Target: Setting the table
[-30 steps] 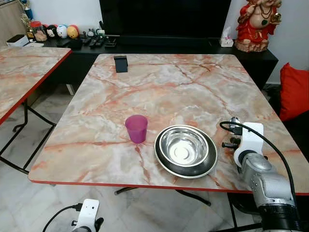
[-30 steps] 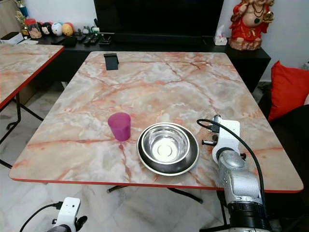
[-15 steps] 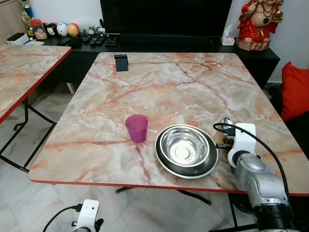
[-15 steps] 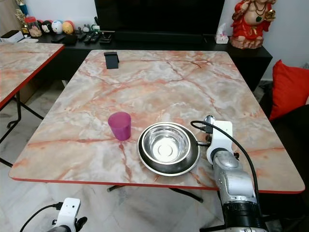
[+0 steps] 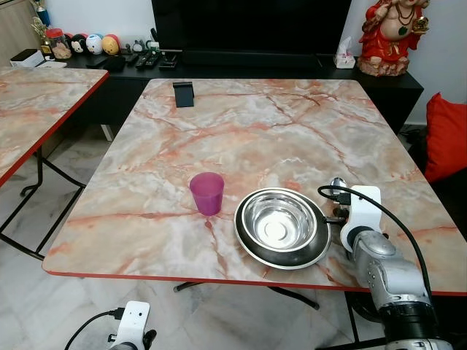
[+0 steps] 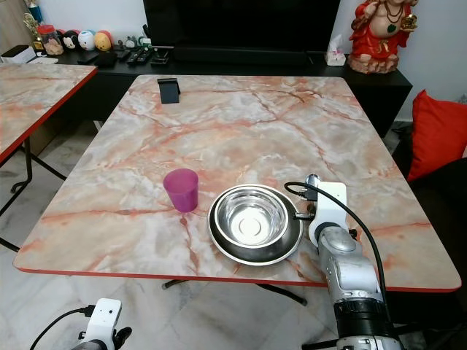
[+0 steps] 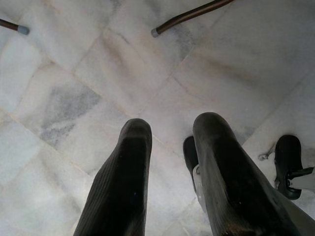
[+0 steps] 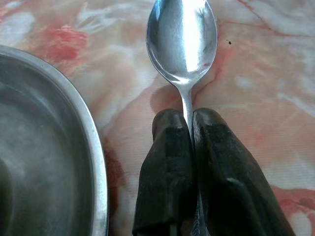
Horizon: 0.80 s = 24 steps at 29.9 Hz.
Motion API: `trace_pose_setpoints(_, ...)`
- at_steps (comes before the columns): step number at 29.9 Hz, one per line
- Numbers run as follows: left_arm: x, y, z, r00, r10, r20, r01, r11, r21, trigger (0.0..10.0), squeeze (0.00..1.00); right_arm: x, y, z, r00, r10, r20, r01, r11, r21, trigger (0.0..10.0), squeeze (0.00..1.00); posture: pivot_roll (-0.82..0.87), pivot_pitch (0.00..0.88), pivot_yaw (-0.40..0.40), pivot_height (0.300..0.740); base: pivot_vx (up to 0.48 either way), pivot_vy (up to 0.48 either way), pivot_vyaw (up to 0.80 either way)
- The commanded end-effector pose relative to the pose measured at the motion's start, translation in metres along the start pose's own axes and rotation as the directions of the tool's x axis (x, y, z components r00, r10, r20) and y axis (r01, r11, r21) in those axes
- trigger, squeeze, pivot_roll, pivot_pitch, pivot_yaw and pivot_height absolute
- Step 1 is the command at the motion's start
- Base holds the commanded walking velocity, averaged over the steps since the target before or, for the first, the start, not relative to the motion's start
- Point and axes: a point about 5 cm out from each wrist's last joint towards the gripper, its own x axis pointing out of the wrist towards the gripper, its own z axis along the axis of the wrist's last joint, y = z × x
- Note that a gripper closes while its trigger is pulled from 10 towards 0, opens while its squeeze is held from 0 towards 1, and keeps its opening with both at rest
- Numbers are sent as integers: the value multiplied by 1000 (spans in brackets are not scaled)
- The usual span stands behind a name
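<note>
Steel shines at the near edge of the marble-patterned table [image 5: 241,124]: a bowl [image 5: 279,220] sits inside a wider dark-rimmed plate [image 5: 252,247], and a purple cup [image 5: 206,193] stands upright just to their left, apart from them. The right gripper [image 8: 189,132] is over the table just to the right of the plate, its jaws clenched on the thin handle of a spoon [image 8: 182,42]. The spoon's head points away from the robot, just beside the plate's rim; whether it rests on the table cannot be told. A small black stand [image 5: 183,95] sits near the far left corner. The left gripper [image 7: 170,147] hangs below the table over the pale tiled floor [image 7: 98,73], jaws slightly apart and holding nothing.
</note>
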Motion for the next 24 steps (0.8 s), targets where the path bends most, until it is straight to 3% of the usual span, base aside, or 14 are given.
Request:
trace_pose_setpoints(1,0,-1,-2,1000,-2,-13,2,1000,-1,10000,0,1,2,1,1000,8,1,-8,1000,-8,10000,0,-19,0,-10,740,0,0,0)
trace_pose_setpoints(24,0,-1,-2,1000,-4,-17,4,1000,3,10000,0,4,3,-6,1000,2,-27,-2,1000,-26,10000,0,-11,0,-7,740,0,0,0)
